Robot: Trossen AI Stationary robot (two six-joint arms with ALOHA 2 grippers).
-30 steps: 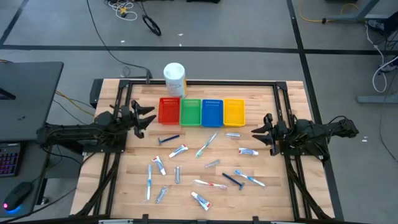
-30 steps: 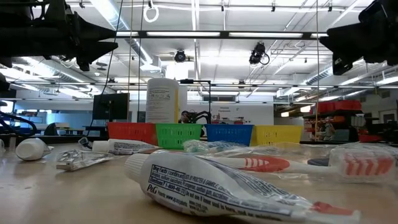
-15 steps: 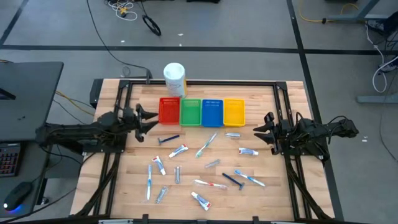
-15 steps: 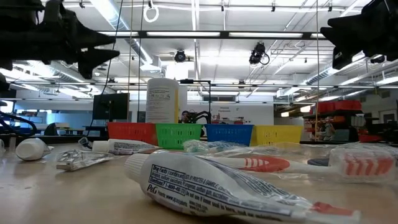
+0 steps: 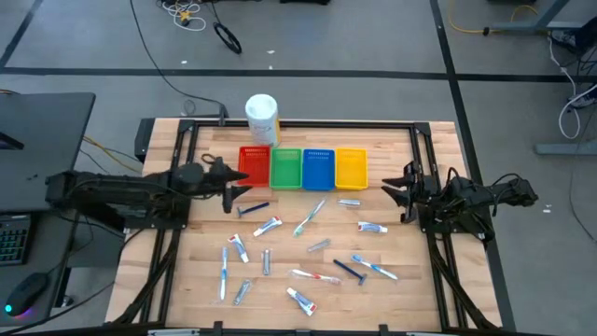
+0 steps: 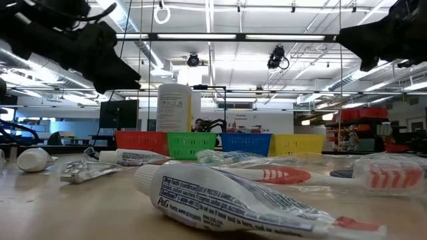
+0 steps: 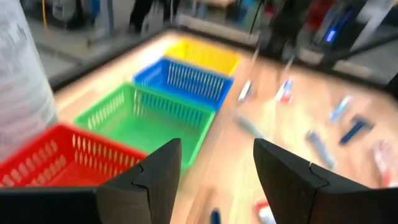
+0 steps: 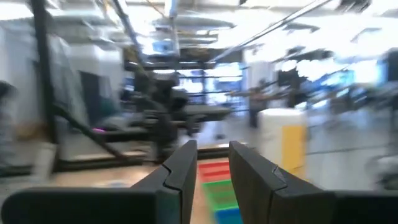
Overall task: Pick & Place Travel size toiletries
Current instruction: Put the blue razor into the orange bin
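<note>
Left hand (image 5: 235,186) spread, empty; four bins (image 5: 302,168).

Four bins (image 5: 301,168), one white canister (image 5: 262,117), about fourteen scattered toiletries (image 5: 269,225)

the travel size toiletries (image 5: 308,245) lie flat and scattered over the lower centre of the high view: small white tubes (image 5: 269,225), slim toothbrushes (image 5: 310,217), dark blue razors (image 5: 253,209) and silvery tubes (image 5: 266,261), mostly apart.
</note>
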